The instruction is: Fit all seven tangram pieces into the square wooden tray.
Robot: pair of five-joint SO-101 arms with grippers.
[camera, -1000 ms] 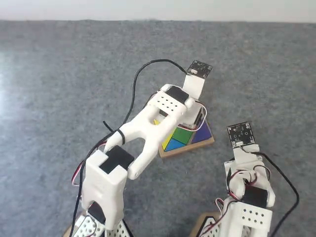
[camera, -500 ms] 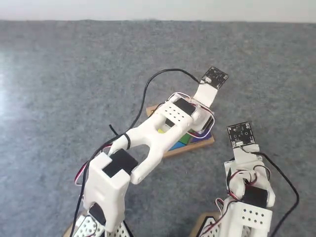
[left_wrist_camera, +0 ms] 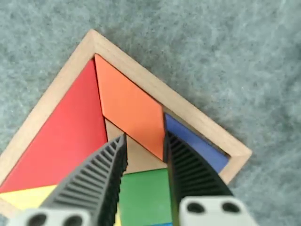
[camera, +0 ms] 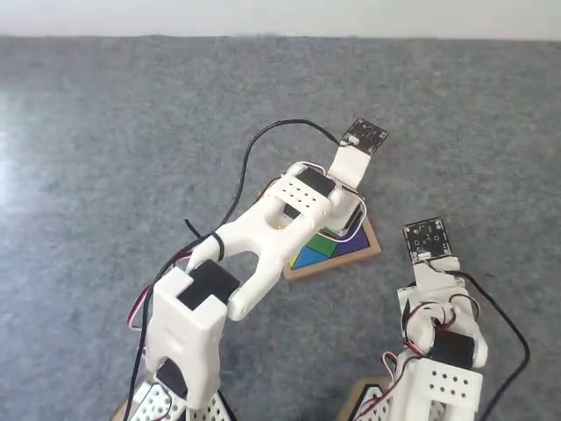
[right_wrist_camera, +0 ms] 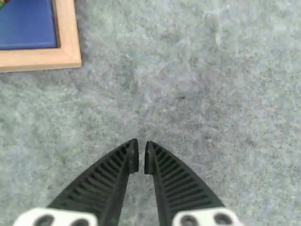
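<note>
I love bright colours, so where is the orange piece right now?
In the left wrist view the orange piece lies inside the wooden tray against its rim, between the red triangle and the blue piece, close by the left gripper.

place: robot workbench | signs: grey felt-covered table (camera: 88,175); white wall (camera: 280,16) behind; loose black cable (camera: 244,162)

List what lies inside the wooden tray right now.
In the tray: a red triangle, orange parallelogram, blue piece, green piece, yellow piece, and a bare gap between orange and green. The left gripper hides the rest.
</note>
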